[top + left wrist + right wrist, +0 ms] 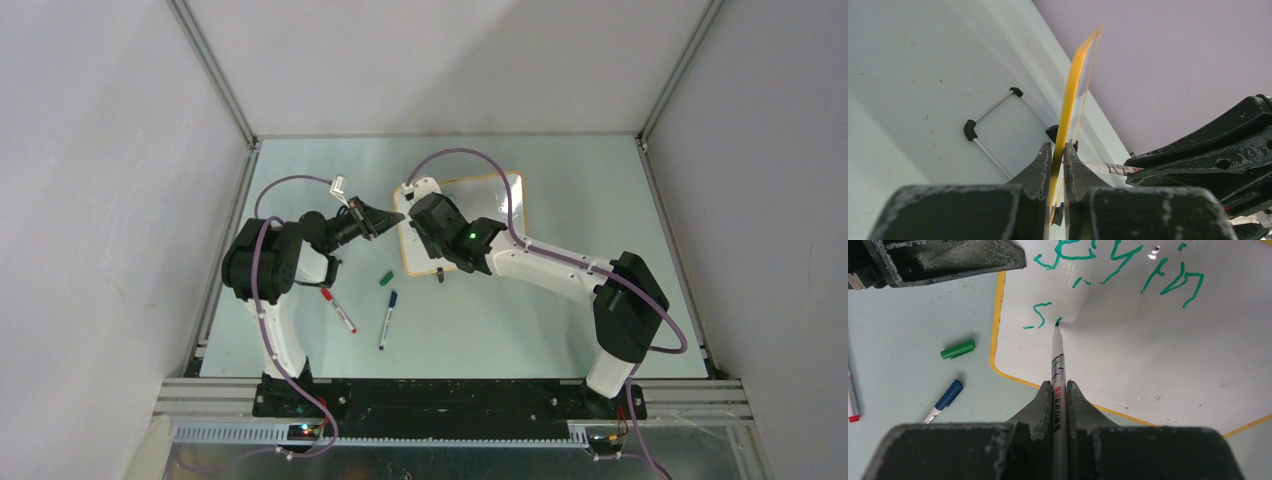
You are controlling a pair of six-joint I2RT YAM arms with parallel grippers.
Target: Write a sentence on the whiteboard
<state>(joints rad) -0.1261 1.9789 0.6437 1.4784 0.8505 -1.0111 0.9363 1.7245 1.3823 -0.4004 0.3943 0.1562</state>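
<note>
The right gripper (1060, 390) is clamped on the marker (1057, 357), whose red barrel print is too small to read; the marker's long axis runs straight ahead, tip touching the board (1158, 360) just right of a green "s"; above, the sentence (1118, 270) reads roughly "Joy in"; beyond, the left gripper (1057, 152) pinches the board's left frame; the next stroke likely runs rightward.
</note>
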